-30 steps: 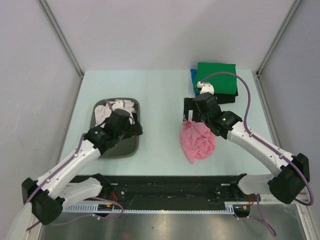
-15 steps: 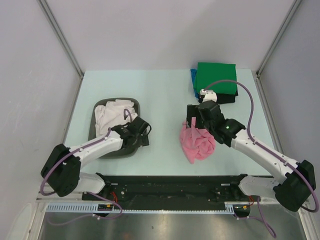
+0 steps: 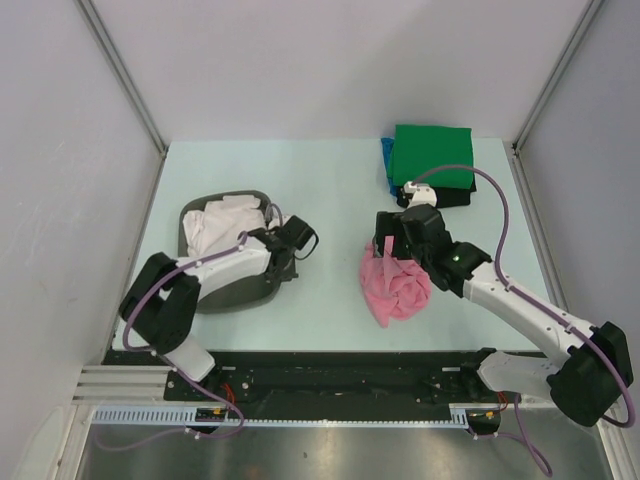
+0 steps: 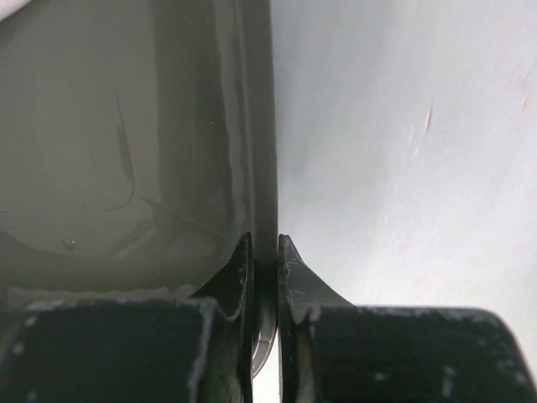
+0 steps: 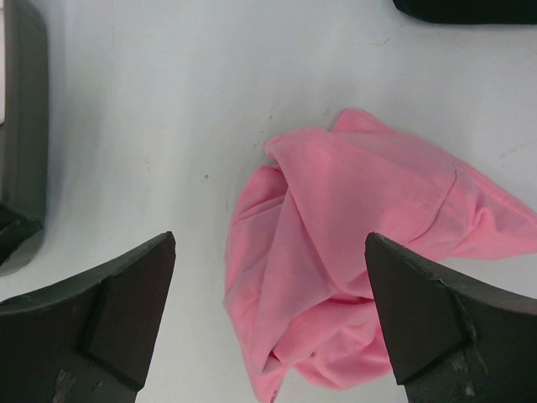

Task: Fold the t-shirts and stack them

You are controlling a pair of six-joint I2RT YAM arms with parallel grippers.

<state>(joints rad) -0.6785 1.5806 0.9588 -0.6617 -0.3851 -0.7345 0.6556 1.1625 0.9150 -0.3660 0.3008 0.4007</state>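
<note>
Tray (image 4: 252,101) rim is clamped by left jaws, likely for dragging; right jaws are held apart over pink t-shirt (image 5: 352,252).

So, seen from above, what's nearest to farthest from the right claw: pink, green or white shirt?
1. pink shirt, just below the open right gripper.
2. green shirt, farther back, right side.
3. white shirt, in the grey tray, far left.

black t-shirt (image 5: 466,8): cut by top edge, right wrist view; mostly under green t-shirt (image 3: 432,155) from above
blue t-shirt (image 3: 386,160): only a sliver shows
grey tray (image 4: 256,126): rim blurred, left wrist view
</note>
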